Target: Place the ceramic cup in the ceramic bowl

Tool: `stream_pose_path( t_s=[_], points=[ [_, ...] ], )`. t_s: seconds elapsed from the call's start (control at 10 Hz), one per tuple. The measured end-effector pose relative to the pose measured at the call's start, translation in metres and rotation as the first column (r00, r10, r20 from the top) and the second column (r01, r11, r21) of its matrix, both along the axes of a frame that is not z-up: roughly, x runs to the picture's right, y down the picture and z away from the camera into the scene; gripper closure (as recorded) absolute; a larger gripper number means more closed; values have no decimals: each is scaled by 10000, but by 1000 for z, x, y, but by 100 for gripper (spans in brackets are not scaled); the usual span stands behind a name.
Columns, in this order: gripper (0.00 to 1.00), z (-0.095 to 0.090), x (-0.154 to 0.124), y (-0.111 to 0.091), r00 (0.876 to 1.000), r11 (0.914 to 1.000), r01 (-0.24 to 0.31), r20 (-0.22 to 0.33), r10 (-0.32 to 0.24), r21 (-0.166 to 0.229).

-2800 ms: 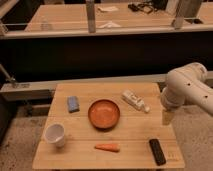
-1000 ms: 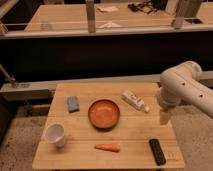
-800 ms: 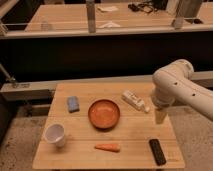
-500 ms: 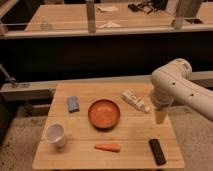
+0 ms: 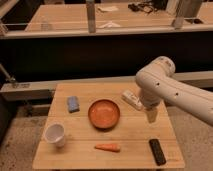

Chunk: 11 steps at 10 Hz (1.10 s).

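Pale wood makes up the rectangular tabletop point(image 5: 80, 131), and over its right edge reaches the bulky white robot arm point(image 5: 165, 85). Its gripper point(image 5: 151, 116) hangs well above the wood near that edge, fingers released and holding nothing. At the middle sits the shallow orange-brown ceramic bowl point(image 5: 104, 113). The small white ceramic cup point(image 5: 55, 135) stands upright by the front-left corner, well apart from the gripper, with the bowl lying between them.

The main risk is the long reach across. A low sweep could clip the bowl's rim or nudge the small orange carrot point(image 5: 108, 147) lying near the front edge. The cup looks glossy and tapers toward its base, so a pinch on the outer wall may slip, and a push from one finger could tip it over the nearby corner.

The cup itself is plain, wide-mouthed and apparently empty — noticeably narrower than the bowl, so it should fit inside.
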<state>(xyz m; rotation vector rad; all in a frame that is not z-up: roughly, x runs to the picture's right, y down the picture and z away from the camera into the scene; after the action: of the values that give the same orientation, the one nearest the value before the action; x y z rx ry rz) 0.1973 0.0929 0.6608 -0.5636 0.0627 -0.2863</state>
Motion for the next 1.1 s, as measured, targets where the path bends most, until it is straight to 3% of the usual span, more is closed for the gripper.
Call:
stream_pose_path(
  t_s=[0.4, 0.7, 0.9, 1.1],
  points=[
    [20, -2, -54, -4, 9900, 9922, 1243, 675, -1240, 5],
    [20, -4, -64, -4, 9755, 9801, 1983, 972, -1972, -21],
    [20, -5, -87, -5, 9602, 9679, 2512, 1255, -2497, 39],
    [20, -7, -124, -6, 9276, 9427, 3333, 1733, -3310, 162]
  ],
)
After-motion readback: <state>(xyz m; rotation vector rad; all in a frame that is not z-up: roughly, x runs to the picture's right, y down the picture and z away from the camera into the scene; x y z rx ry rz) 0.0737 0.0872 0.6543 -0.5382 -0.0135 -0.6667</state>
